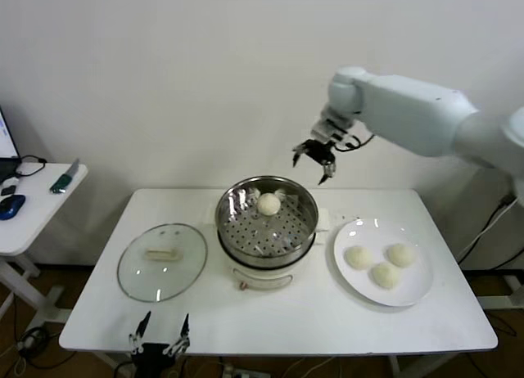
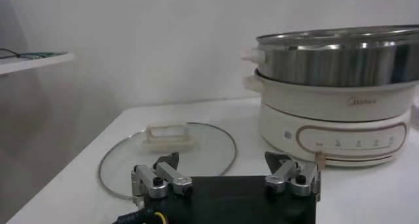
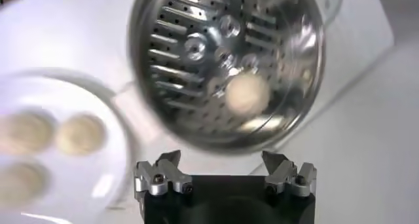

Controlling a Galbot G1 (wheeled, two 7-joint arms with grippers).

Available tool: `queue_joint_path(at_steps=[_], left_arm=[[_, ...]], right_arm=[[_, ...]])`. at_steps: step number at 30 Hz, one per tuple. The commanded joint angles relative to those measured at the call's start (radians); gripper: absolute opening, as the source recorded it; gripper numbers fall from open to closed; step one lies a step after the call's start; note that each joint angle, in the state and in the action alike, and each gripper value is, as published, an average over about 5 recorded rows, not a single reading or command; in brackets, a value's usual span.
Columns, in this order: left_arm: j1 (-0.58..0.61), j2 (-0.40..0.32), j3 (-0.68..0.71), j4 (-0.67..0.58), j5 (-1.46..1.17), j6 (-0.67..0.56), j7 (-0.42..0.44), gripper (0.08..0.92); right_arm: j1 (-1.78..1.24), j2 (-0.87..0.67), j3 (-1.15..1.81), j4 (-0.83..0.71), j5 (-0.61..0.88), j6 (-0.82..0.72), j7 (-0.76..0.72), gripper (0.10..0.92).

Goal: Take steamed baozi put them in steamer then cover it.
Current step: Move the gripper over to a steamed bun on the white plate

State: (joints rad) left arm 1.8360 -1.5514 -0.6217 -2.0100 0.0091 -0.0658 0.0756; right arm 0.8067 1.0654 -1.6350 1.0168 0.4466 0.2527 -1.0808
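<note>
One steamed baozi (image 1: 268,204) (image 3: 246,93) lies on the perforated floor of the shiny steamer (image 1: 246,231) (image 3: 163,55) (image 2: 340,58), which sits on a white cooker base. Three more baozi (image 1: 359,258) (image 1: 401,254) (image 1: 386,275) (image 3: 80,135) rest on the white plate (image 1: 422,292) to the right. My right gripper (image 1: 314,159) (image 3: 221,160) hangs open and empty in the air above the steamer's back right rim. The glass cover (image 1: 135,272) (image 2: 209,143) lies flat on the table left of the steamer. My left gripper (image 1: 160,333) (image 2: 222,161) stands open at the table's front edge, near the cover.
A white side table (image 1: 33,206) at the far left carries a mouse and small tools. The white work table (image 1: 270,325) stretches on ahead of my left gripper. A wall stands close behind the steamer.
</note>
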Motion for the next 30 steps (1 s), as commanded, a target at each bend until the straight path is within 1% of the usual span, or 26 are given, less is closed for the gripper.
queue_joint_path(at_steps=[1, 7, 13, 20, 30], left_arm=[[-0.002, -0.001, 0.000, 0.000, 0.001, 0.001, 0.001, 0.823], [-0.019, 0.002, -0.014, 0.012, -0.007, -0.003, 0.004, 0.823], [-0.047, 0.013, -0.059, 0.020, -0.046, -0.002, 0.017, 0.823], [-0.072, 0.017, -0.108, 0.016, -0.080, 0.010, 0.028, 0.823], [-0.054, 0.015, -0.101, 0.021, -0.080, 0.006, 0.026, 0.823]], right_arm=[[0.084, -0.296, -0.173, 0.254, 0.192, -0.403, 0.058, 0.823], [-0.029, -0.381, -0.117, 0.299, 0.176, -0.457, 0.095, 0.823], [-0.184, -0.405, 0.016, 0.273, 0.127, -0.483, 0.139, 0.823], [-0.324, -0.369, 0.113, 0.235, 0.058, -0.525, 0.182, 0.823], [-0.460, -0.258, 0.194, 0.112, -0.041, -0.519, 0.185, 0.823]])
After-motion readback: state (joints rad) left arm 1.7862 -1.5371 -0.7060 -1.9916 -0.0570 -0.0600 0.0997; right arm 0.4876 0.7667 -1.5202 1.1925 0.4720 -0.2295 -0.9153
